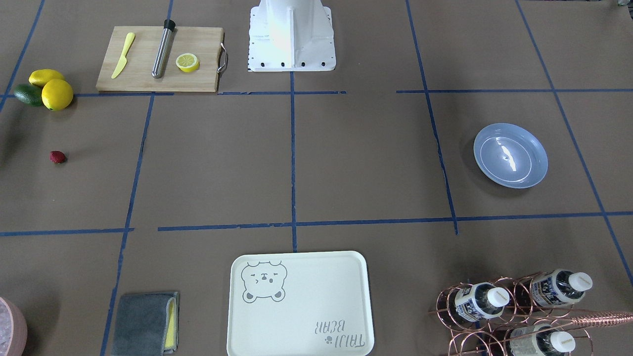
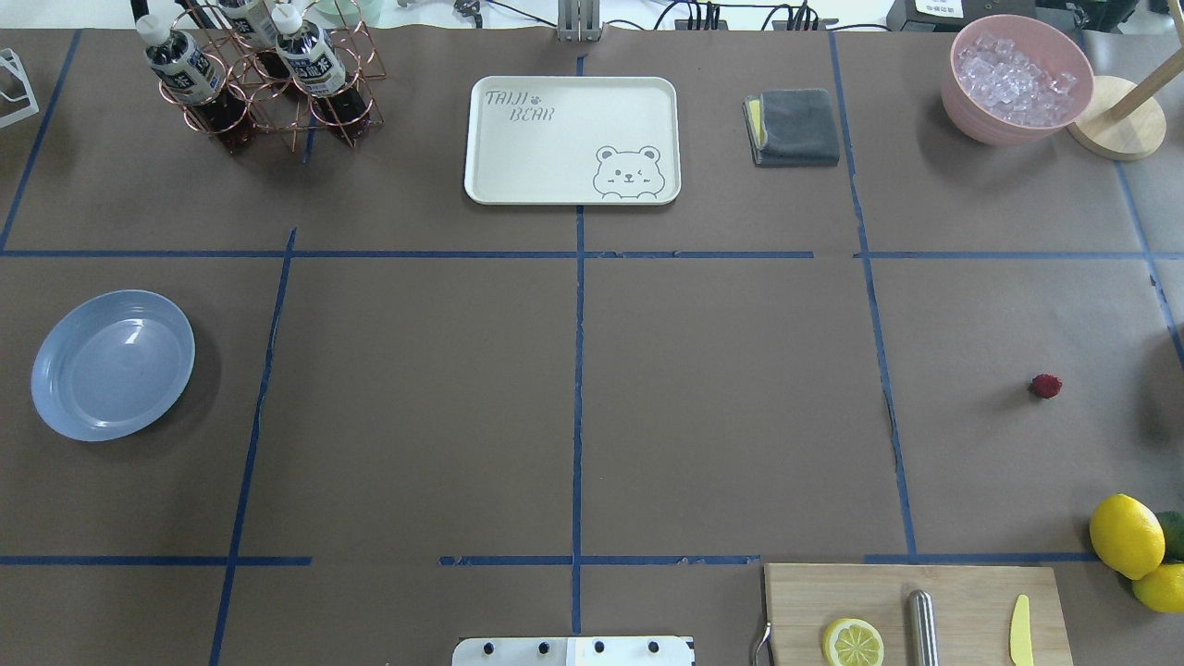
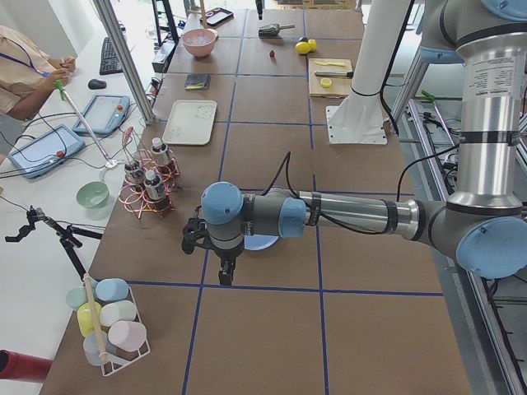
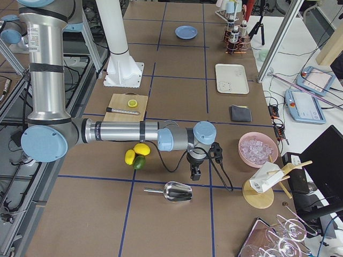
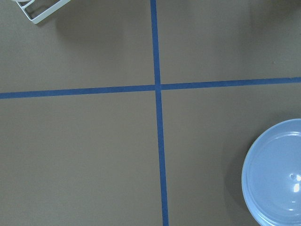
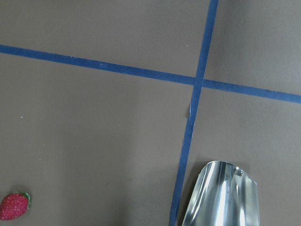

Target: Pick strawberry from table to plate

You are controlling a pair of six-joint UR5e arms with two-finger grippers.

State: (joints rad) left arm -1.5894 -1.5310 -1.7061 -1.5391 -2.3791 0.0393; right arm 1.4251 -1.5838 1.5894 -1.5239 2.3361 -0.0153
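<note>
The strawberry (image 1: 58, 157) (image 2: 1046, 386) lies alone on the brown table (image 2: 721, 398), far on the robot's right side. It also shows at the bottom left corner of the right wrist view (image 6: 14, 205). The light-blue plate (image 1: 511, 155) (image 2: 113, 364) sits empty far on the robot's left, and its edge fills the lower right of the left wrist view (image 5: 277, 179). My left gripper (image 3: 224, 276) hangs just beside the plate. My right gripper (image 4: 195, 174) hovers low near the strawberry's spot. Both grippers show only in the side views, so I cannot tell whether they are open or shut.
A cutting board (image 2: 911, 606) with a lemon half (image 2: 853, 642), a steel rod and a yellow knife sits near the robot's base. Lemons (image 2: 1126, 535) lie beside it. A metal scoop (image 4: 177, 191) lies close to the right gripper. The bear tray (image 2: 572, 139), bottle rack (image 2: 264, 79), grey cloth (image 2: 794, 127) and ice bowl (image 2: 1015, 79) line the far edge.
</note>
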